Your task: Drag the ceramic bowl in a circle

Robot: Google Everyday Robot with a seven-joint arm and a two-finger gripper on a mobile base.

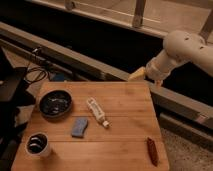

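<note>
Gleaming round black ceramic bowl [55,103]; jaws beyond wooden table's [125,120] edge.

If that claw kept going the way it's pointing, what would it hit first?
The gripper, by the far edge of the table, points left and down; depth is unclear, so I can't tell whether it would hit that edge, the white tube, the ceramic bowl or something else first.

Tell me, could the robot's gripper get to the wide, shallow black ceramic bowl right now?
Probably yes: the gripper hangs by the wooden table's far edge, and nothing stands between it and the black ceramic bowl; the white tube lies nearer the middle.
</note>
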